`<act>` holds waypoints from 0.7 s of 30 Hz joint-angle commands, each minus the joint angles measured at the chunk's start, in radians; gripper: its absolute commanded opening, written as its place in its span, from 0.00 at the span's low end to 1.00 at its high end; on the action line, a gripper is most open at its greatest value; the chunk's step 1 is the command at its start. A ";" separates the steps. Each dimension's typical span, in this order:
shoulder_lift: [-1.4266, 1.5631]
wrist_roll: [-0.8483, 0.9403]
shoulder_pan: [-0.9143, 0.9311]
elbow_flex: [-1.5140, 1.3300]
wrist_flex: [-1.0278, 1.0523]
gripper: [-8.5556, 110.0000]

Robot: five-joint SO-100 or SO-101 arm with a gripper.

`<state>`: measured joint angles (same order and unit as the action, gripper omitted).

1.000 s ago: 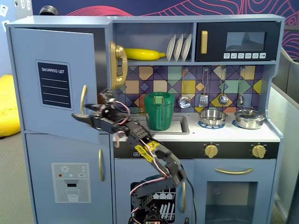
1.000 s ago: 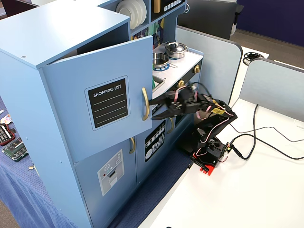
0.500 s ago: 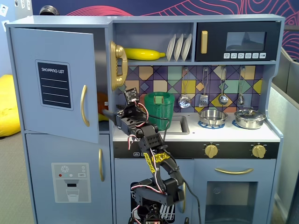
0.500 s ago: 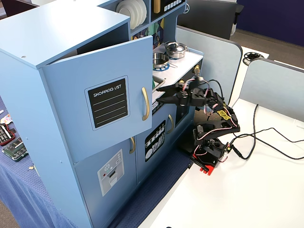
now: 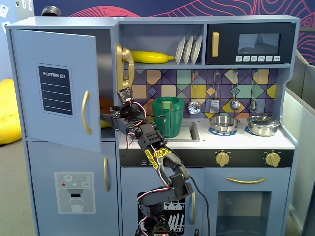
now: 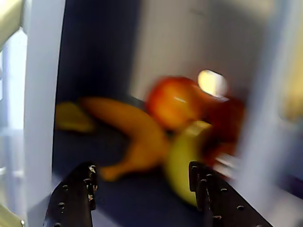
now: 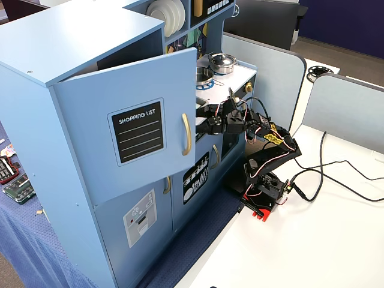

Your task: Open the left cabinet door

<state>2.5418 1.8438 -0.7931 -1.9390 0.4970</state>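
Note:
The left cabinet door, blue-grey with a black "SHOPPING LIST" panel and a curved gold handle, stands partly open, swung out on its left hinge. It also shows in the other fixed view. My gripper reaches into the gap behind the door's free edge, just right of the handle. In the wrist view the gripper is open and empty, with its black fingers apart. It faces blurred toy fruit inside the cabinet: an orange banana, a red apple and a yellow-green banana.
Below is a door with an ice/water dispenser graphic. A gold toy phone, a green pitcher and the sink counter lie right of the arm. Black cables run over the white table by the arm's base.

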 commanded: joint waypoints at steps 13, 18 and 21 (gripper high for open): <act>0.038 0.095 -0.276 0.026 -0.008 0.18; 0.061 -0.094 0.143 -0.046 0.206 0.13; 0.109 -0.161 0.347 -0.178 0.307 0.12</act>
<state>2.5970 1.7579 -0.7010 -2.0295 0.6964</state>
